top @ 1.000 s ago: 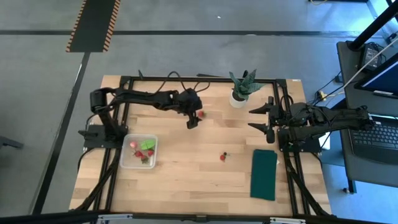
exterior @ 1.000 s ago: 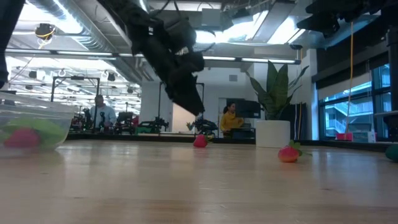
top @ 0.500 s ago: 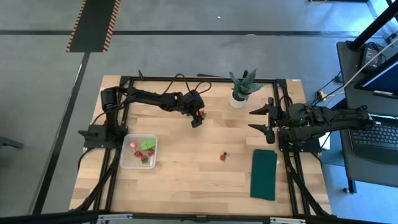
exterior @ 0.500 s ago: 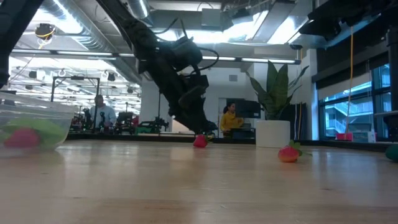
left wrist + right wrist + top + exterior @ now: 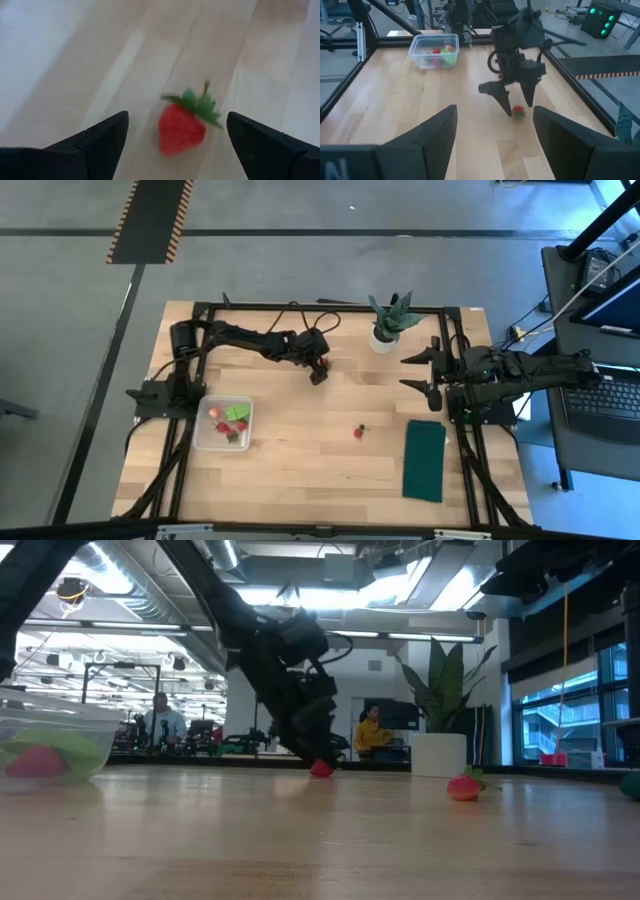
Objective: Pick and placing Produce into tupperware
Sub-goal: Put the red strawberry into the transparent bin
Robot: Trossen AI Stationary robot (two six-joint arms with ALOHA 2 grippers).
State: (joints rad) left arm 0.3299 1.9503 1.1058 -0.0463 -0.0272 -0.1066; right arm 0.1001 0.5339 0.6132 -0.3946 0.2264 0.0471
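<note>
A red strawberry [image 5: 182, 131] with a green top lies on its side on the bare wood; a second strawberry [image 5: 358, 432] lies well apart. The clear square container [image 5: 203, 442] holds red pieces (plus one leafy green).

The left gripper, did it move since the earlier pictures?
Yes. In the high view the left gripper has hardly shifted, but in the low view it has come down around the strawberry, fingers open.
</note>
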